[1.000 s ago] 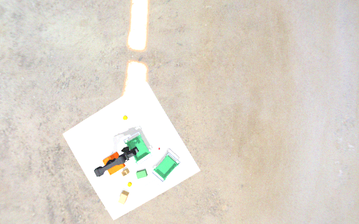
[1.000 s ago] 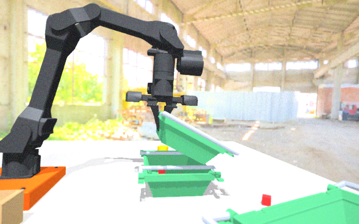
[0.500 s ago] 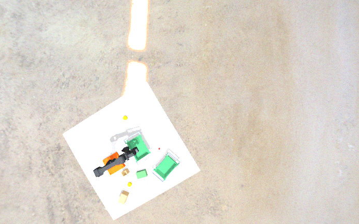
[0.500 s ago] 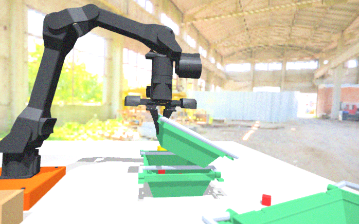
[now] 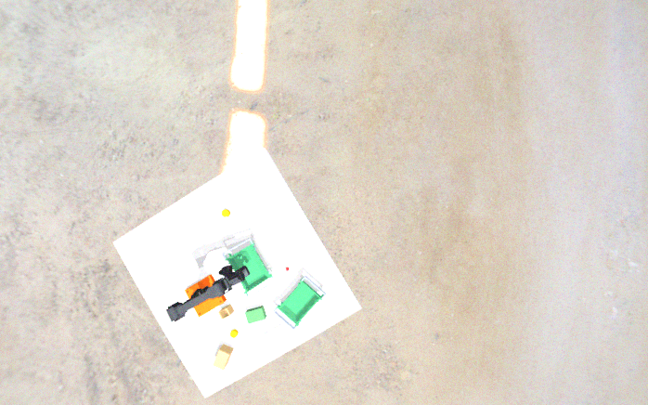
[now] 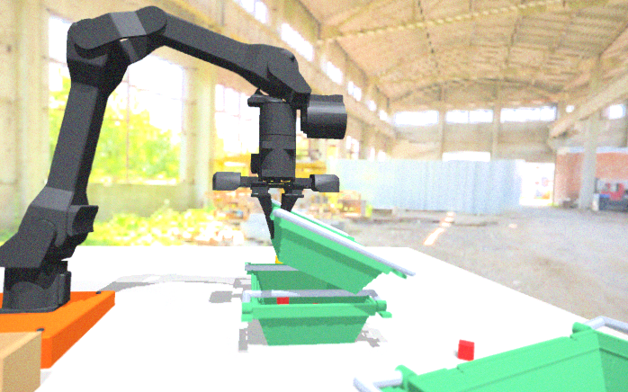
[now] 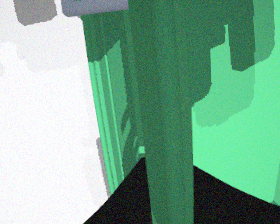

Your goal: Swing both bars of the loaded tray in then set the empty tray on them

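- On the white counter (image 6: pixel 453 301) you have three green trays: the loaded tray (image 6: pixel 309 324) under the arm, the empty tray (image 6: pixel 326 250) held above it, and a third tray (image 6: pixel 550 365) at the near right.
- You can count two wire bars (image 6: pixel 307 293) lying across the loaded tray's top, with one red block (image 6: pixel 282 300) showing beneath the nearer bar.
- One more red block (image 6: pixel 465 349) lies loose on the counter, apart from the trays.
- Your jaws (image 6: pixel 277 207) are clamped on the empty tray's raised left rim; its wall passes between them in the wrist view.
- Your empty tray hangs tilted, its right end low, its underside at the loaded tray's bars; contact cannot be told.
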Robot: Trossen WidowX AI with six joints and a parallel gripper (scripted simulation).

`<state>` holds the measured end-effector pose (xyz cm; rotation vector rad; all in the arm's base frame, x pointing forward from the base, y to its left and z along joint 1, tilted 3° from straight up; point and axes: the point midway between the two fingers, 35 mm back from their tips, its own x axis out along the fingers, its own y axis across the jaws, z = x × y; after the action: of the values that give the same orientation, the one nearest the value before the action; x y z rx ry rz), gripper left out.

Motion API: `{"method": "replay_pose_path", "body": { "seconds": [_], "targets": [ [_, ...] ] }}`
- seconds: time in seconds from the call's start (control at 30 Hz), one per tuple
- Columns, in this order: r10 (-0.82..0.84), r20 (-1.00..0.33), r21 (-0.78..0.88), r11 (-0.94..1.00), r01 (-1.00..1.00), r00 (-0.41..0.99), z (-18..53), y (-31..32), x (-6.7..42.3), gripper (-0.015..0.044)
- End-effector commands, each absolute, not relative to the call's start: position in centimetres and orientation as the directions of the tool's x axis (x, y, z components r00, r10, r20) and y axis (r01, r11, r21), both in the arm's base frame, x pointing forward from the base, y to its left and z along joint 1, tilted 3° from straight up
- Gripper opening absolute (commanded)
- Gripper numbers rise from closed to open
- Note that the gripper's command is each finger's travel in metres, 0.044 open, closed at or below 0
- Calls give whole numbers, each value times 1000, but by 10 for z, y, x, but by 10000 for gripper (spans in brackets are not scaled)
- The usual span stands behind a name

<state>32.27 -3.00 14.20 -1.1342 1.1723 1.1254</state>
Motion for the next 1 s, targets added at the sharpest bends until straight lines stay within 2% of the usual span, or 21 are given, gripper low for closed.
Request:
{"method": "replay_pose_path", "body": {
  "seconds": [0.0, 0.97],
  "targets": [
    [49, -998, -40, 92, -995, 45, 138, -29, 318, 0],
    [49, -998, -40, 92, -995, 44, 125, -27, 311, 0]
  ]
}}
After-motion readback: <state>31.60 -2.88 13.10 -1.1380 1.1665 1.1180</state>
